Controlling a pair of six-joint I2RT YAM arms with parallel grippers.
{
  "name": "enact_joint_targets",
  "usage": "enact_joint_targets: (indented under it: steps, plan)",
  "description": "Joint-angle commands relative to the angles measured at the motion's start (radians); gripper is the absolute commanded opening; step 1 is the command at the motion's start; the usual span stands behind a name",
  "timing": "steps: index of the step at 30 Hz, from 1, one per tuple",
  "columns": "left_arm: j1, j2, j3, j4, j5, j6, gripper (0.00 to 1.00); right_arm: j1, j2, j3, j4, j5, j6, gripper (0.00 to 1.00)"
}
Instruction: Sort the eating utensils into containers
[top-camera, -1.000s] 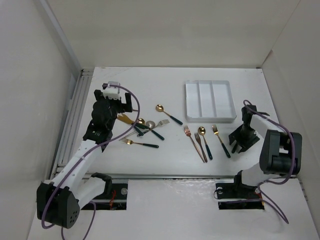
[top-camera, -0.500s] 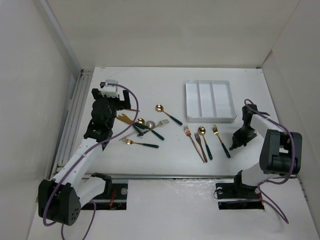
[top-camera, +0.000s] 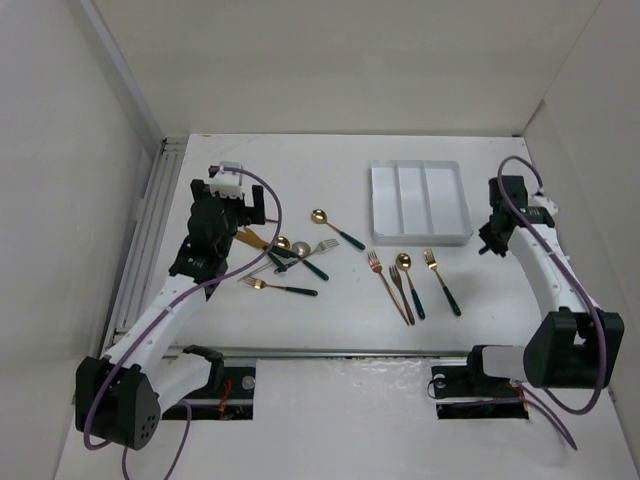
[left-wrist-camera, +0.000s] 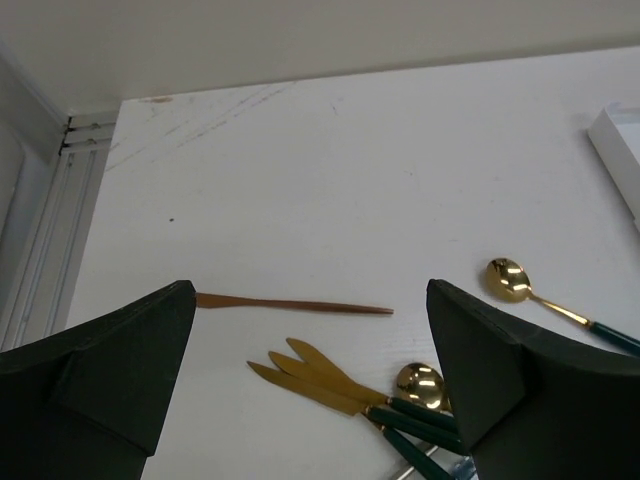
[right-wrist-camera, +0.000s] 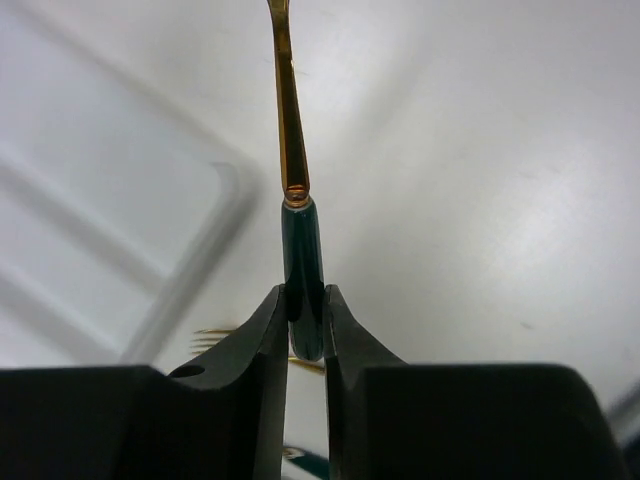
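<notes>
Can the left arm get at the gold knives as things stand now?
Probably yes: the left gripper hangs open close to them, and the gold knives lie with blades uncovered; only their green handles crowd against a spoon.

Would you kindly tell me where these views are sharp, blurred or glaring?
Right wrist: the utensil in the right tool is sharp, the tray behind it smeared and out of focus. Left wrist: table crisp, bright highlights on the gold spoon. Top external: even light, soft shadows, no glare.
</notes>
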Motion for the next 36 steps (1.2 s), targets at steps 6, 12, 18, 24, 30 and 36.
enact_joint_targets:
  steps: [6,12,18,24,30,36]
  plan:
    - [-0.012,0.026,0.144,-0.144,-0.015,-0.037,1.0,0.36,0.25,0.377,0.279,-0.05,-0.52,0.0]
    - [-0.012,0.024,0.155,-0.181,-0.035,-0.036,1.0,0.44,0.626,0.702,0.114,-0.022,-0.607,0.0]
    - [-0.012,-0.005,0.13,-0.199,-0.045,-0.035,1.0,0.43,0.622,0.689,0.161,-0.134,-0.607,0.0]
    - [-0.012,-0.005,0.095,-0.17,-0.036,-0.045,1.0,0.42,0.603,0.629,0.151,-0.144,-0.63,0.0]
    - [-0.012,-0.023,0.076,-0.17,-0.036,-0.045,1.0,0.385,0.603,0.565,0.151,-0.179,-0.639,0.0]
    - [-0.012,-0.042,0.056,-0.17,-0.036,-0.045,1.0,0.374,0.658,0.563,0.169,-0.19,-0.648,0.0]
